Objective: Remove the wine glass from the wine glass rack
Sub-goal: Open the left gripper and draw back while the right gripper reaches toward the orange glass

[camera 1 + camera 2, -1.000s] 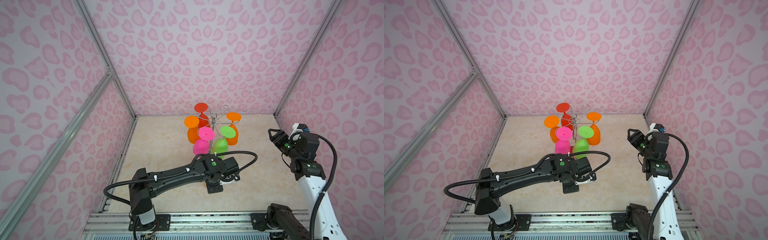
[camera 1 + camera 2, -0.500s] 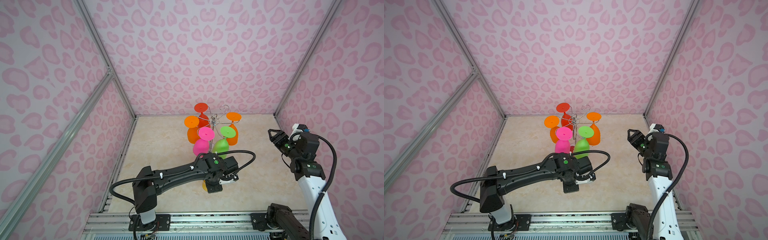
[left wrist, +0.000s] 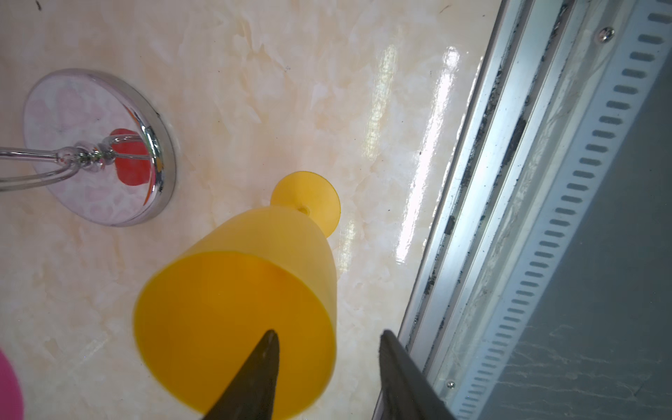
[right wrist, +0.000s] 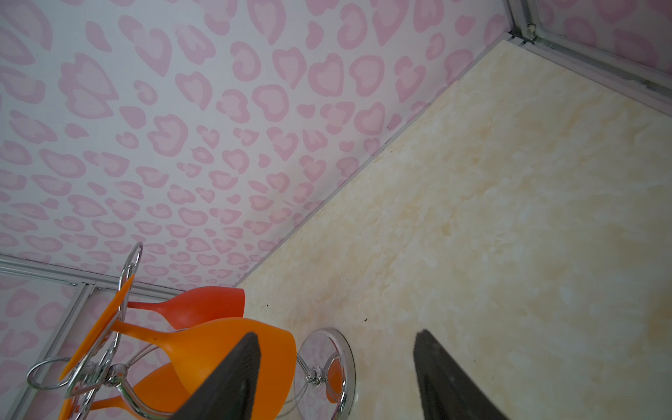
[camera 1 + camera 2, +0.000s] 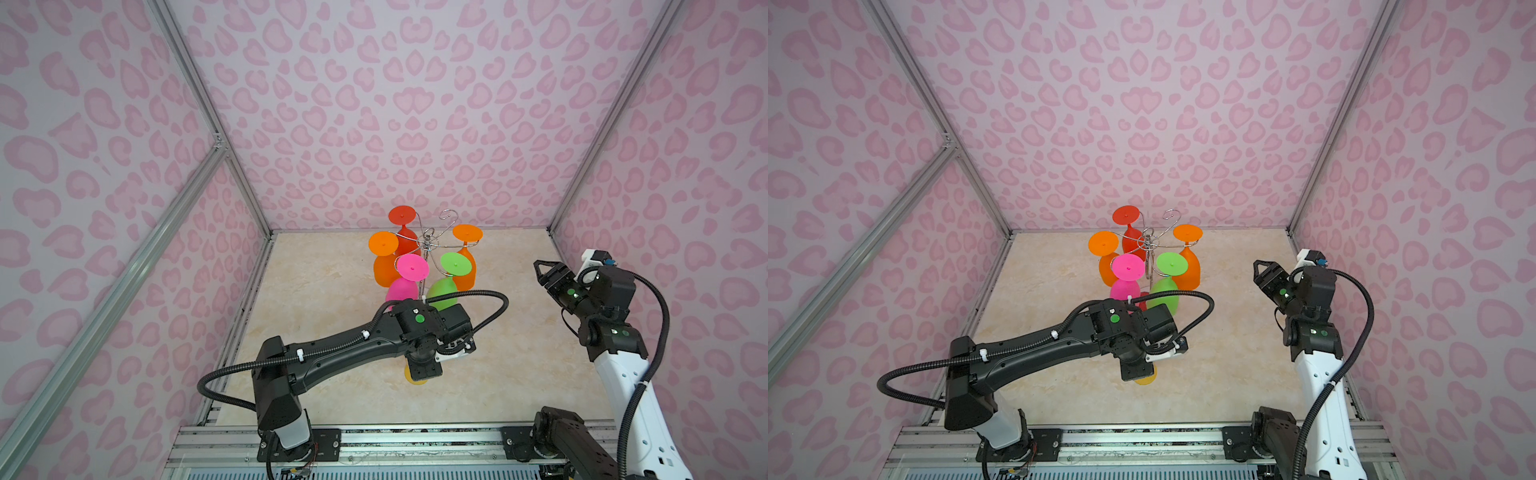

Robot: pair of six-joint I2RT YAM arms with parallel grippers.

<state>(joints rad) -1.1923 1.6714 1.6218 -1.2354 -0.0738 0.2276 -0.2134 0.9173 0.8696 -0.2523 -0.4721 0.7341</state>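
Observation:
A yellow wine glass (image 3: 236, 309) stands on its foot on the marble table, near the front edge; in both top views only a sliver of the yellow wine glass (image 5: 415, 377) (image 5: 1147, 378) shows under my left wrist. My left gripper (image 3: 327, 332) hangs over it, open, with one finger above the bowl's mouth and the other outside the rim. The chrome wine glass rack (image 5: 428, 241) (image 5: 1148, 240) stands behind, with several coloured glasses hanging upside down from it. Its disc base (image 3: 160, 171) lies beside the yellow glass. My right gripper (image 5: 540, 270) (image 4: 336, 334) is open and empty, to the right of the rack.
Pink-patterned walls enclose the table on three sides. An aluminium rail (image 3: 509, 218) runs along the front edge, close to the yellow glass. Bare marble (image 5: 498, 374) lies between the two arms. An orange glass (image 4: 225, 349) on the rack hangs near my right gripper.
My left gripper's jaws have parted and let go of the yellow glass's rim. The right arm has not moved.

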